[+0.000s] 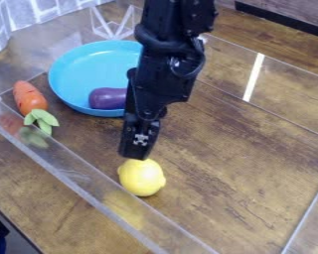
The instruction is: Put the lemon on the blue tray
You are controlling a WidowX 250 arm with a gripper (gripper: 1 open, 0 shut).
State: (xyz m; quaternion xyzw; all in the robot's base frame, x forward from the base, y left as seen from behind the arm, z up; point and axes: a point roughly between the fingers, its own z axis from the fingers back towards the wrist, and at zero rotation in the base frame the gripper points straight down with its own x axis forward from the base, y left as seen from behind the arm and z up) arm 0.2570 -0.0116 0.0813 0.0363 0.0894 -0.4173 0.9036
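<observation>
One pale, see-through strip (88,179), like a clear plastic edge, slants across the near left of the picture, from beside the carrot down toward the bottom. Under and beyond it spreads the brown wooden worktop (235,169), its grain plain to see and crossed at the right by thin pale lines. At the bottom left corner sits something dark, too cut off to name.

The yellow lemon (142,177) lies on the bare wood near the middle of the worktop, outside the blue tray and well apart from it. Farther back on the left, the orange carrot (31,98) with its green top (41,121) lies just beside the tray. The round blue tray (82,69) stands behind, with the purple eggplant (108,98) in it, partly hidden by the arm. Behind the tray are a white wire-like object (115,24) and a pale ribbed thing at the upper left corner; a short white stripe marks the wood at the right.

The black arm (173,45) comes down from the top, its jaws (138,140) pointing downward just above and behind the lemon. They are spread and hold nothing.
</observation>
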